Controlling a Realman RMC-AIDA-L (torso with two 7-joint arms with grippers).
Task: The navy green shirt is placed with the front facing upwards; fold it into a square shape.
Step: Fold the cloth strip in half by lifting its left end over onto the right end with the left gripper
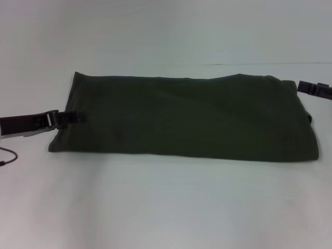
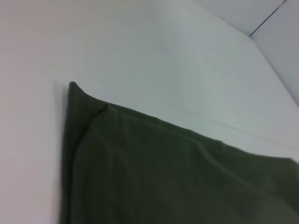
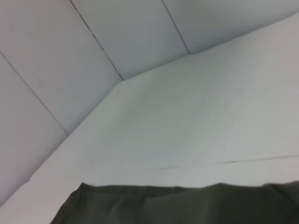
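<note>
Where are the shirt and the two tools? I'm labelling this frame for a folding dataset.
navy green shirt [image 1: 187,119]: head view, middle of the folded plain green cloth.
left tool [image 1: 70,118]: head view, tip at the shirt's left edge.
right tool [image 1: 311,89]: head view, dark tip at the shirt's far right corner.

The navy green shirt [image 1: 187,116] was already folded into a long flat band lying across the bench [image 1: 166,207]. Only plain dark olive fabric showed on top, with a few soft creases.
</note>
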